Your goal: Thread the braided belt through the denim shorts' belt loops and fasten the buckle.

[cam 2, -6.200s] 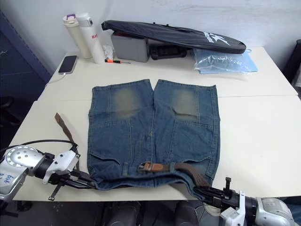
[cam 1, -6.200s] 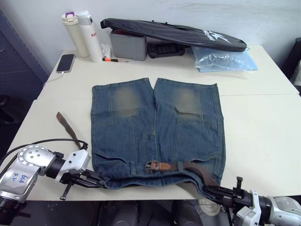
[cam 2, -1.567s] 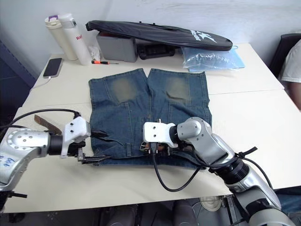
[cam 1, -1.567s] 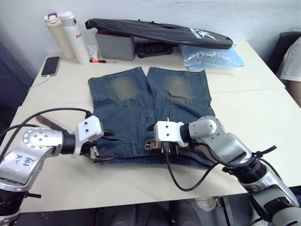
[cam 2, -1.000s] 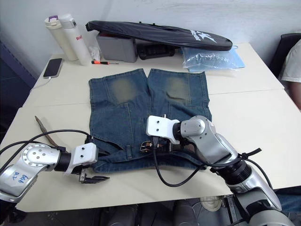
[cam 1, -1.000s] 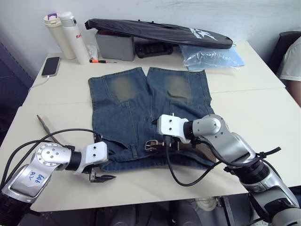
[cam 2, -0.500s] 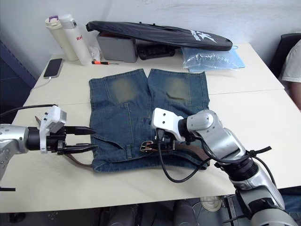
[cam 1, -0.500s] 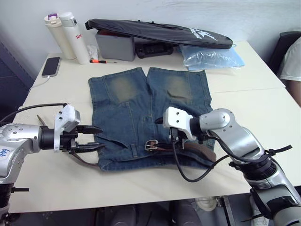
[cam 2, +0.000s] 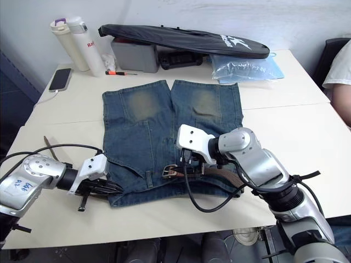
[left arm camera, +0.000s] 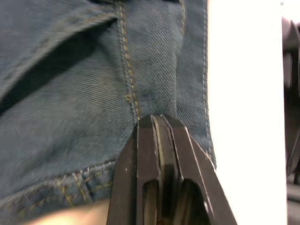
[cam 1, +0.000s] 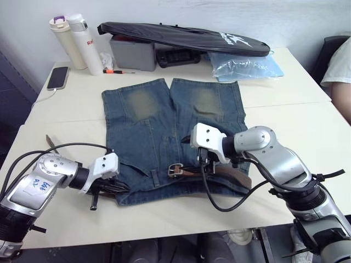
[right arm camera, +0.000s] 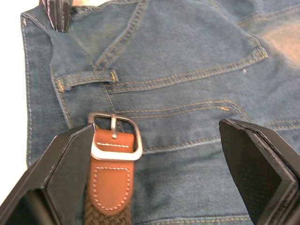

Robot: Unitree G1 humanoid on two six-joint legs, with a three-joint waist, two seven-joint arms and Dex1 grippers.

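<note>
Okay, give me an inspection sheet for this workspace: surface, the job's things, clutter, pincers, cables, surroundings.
Surface: pale table.
Job's things: denim shorts lie flat, waistband toward the robot; braided belt lies along the waistband, buckle unfastened near the middle; a belt loop lies beside it.
Clutter: two bottles, phone, grey box, black bag, clear blue plastic bag along the far edge.
Pincers: left pincer shut at the shorts' waist corner; right pincer open over the buckle.
Cables: black cables loop from both wrists.
Surroundings: white wall; a person's arm at the right edge.

blue denim shorts [cam 1: 164, 131], brown braided belt [right arm camera: 108, 206], silver buckle [right arm camera: 114, 137]
</note>
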